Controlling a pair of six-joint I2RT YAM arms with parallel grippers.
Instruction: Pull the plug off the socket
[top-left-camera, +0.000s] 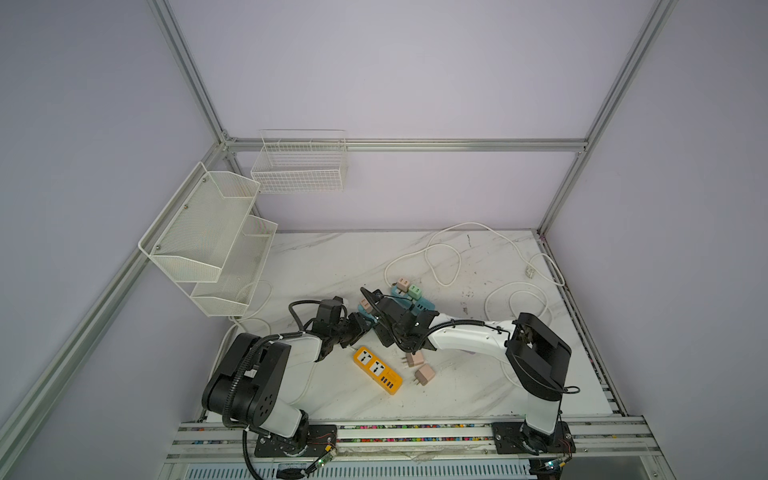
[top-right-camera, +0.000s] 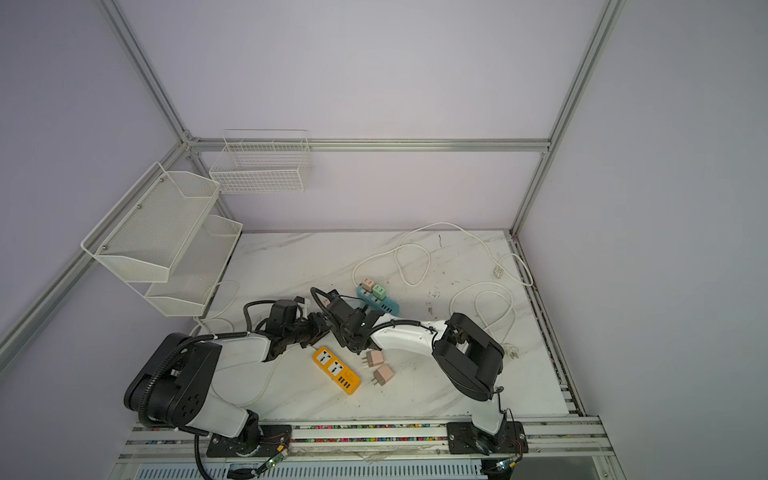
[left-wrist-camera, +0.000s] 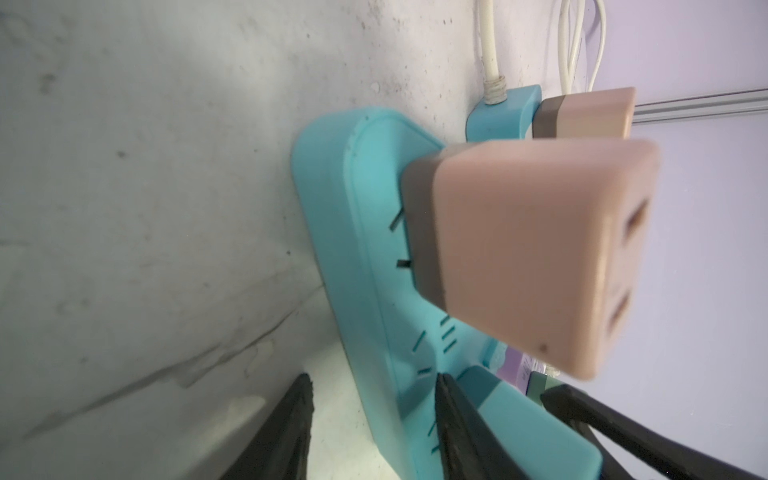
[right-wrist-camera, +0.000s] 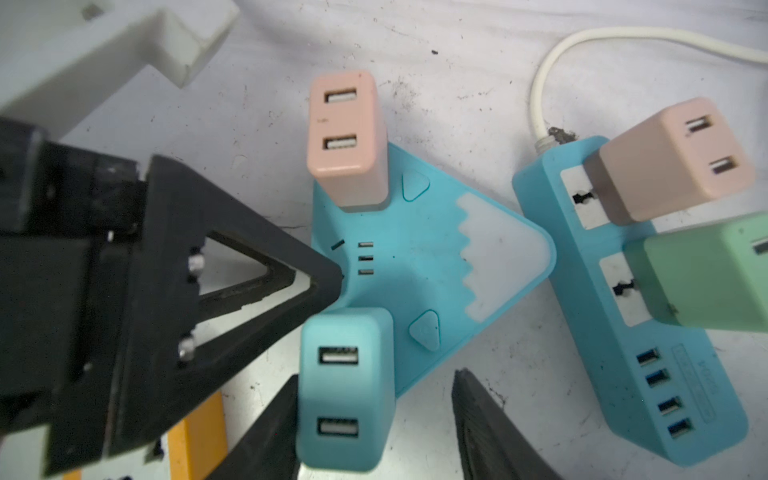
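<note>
Marble table (right-wrist-camera: 440, 95), teal plug (right-wrist-camera: 345, 390) between right tool (right-wrist-camera: 374, 376)

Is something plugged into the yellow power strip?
No, in a top view both sockets on the yellow power strip are bare, with no plug in them.

Soft, even overhead light; crisp top views, blurrier wrist close-ups.
In both top views the walls (top-left-camera: 415, 83) and the table (top-left-camera: 332, 266) are evenly lit, with faint shadows on it and wide-angle stretch toward the corners. In the left wrist view the pink plug (left-wrist-camera: 519, 249) is blurred, probably by being too close to the lens, and a bright patch glares on the table beside the socket (left-wrist-camera: 353, 249). The right wrist view goes soft at its borders.
</note>
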